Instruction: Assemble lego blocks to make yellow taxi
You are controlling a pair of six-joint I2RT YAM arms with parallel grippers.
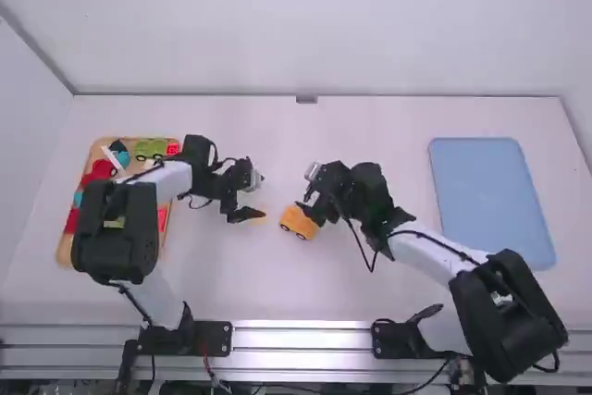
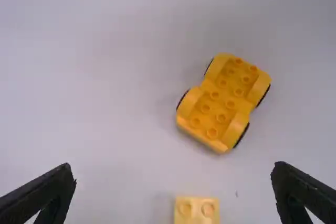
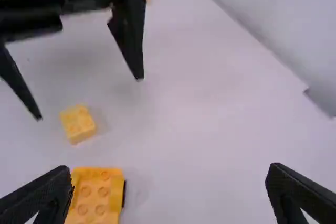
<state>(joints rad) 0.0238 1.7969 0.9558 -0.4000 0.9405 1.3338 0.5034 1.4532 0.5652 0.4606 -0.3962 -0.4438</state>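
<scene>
White tabletop (image 1: 231,284) is being backed by a pale wall (image 1: 305,25) across the top of the high view, and a metal rail (image 1: 296,337) is being shown along the lower edge. At the left of the frame, a wooden tray (image 1: 63,252) is being filled with mixed blocks, a green block (image 1: 148,148) and a red block (image 1: 173,148) being seen near its upper right corner. Part of that tray is being covered by the left arm (image 1: 116,233). At the right of the frame, a blue tray (image 1: 481,191) is being presented flat on the table.

Near the centre, a yellow wheeled base (image 2: 223,103) is being supported by the table with its studs facing up, its black wheels being seen along both sides. Just to its left in the high view, a small pale yellow block (image 3: 77,124) is being supported by the table, also studs up and apart from the base.

The left gripper (image 1: 246,212) is being held above the table by the small block, its two fingers being spread wide, released. The right gripper (image 1: 313,211) is being held close over the base, part of which is being hidden by it in the high view; its fingers are likewise being kept well apart, with nothing being clasped between them.
</scene>
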